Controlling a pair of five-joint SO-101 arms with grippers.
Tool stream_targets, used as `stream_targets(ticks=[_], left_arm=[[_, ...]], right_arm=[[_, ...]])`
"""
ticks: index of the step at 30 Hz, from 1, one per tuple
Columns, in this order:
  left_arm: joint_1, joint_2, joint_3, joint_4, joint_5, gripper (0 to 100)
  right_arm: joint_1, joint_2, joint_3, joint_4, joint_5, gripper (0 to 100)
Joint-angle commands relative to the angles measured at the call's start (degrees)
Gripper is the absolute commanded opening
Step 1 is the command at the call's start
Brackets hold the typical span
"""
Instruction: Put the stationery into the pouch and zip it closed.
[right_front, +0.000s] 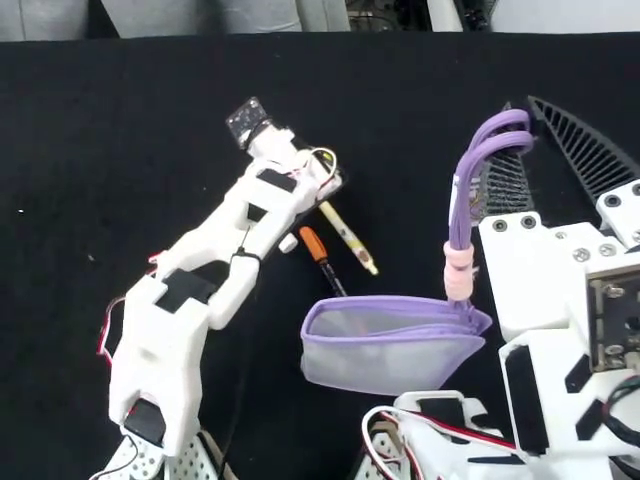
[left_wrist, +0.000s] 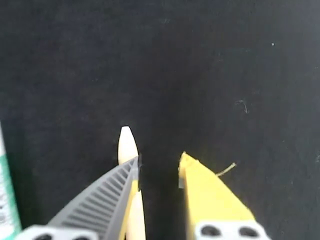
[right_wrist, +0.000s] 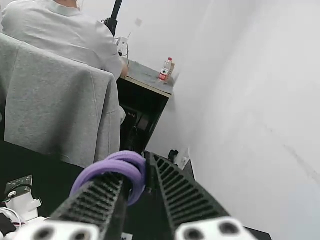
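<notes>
Black tabletop (right_front: 100, 120), white wall (right_wrist: 250, 100), grey-draped chair (right_wrist: 50, 110), side desk (right_wrist: 145, 80).

Black tabletop (right_front: 100, 120), small bottle (right_wrist: 165, 69)

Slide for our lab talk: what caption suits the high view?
Right gripper holds the purple pouch by its loop; left gripper sits at the pencil beside an orange-tipped pen.

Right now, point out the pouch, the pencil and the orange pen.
pouch (right_front: 380, 360), high view, mesh front wall.
pencil (right_front: 347, 237), high view, mid shaft.
orange pen (right_front: 313, 244), high view, orange cap.
</notes>
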Motion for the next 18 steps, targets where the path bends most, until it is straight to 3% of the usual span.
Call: stream_targets(ticks=[1,3,10,18], left_arm=[[-0.04,-0.88,-2.42,0.26,0.44,14],[-0.04,-2.02,-2.07,0.62,0.35,15],[-0.04,-8.0,-3.74,13.19,3.34,23],[-0.31,-4.48,-5.41,12.13,4.48,23]], right_arm=[[0.88,-0.48,0.31,0.26,0.53,1.2],[0.88,-0.48,0.31,0.26,0.53,1.2],[0.88,-0.48,0.48,0.26,0.53,1.2],[0.88,-0.48,0.48,0.26,0.53,1.2]])
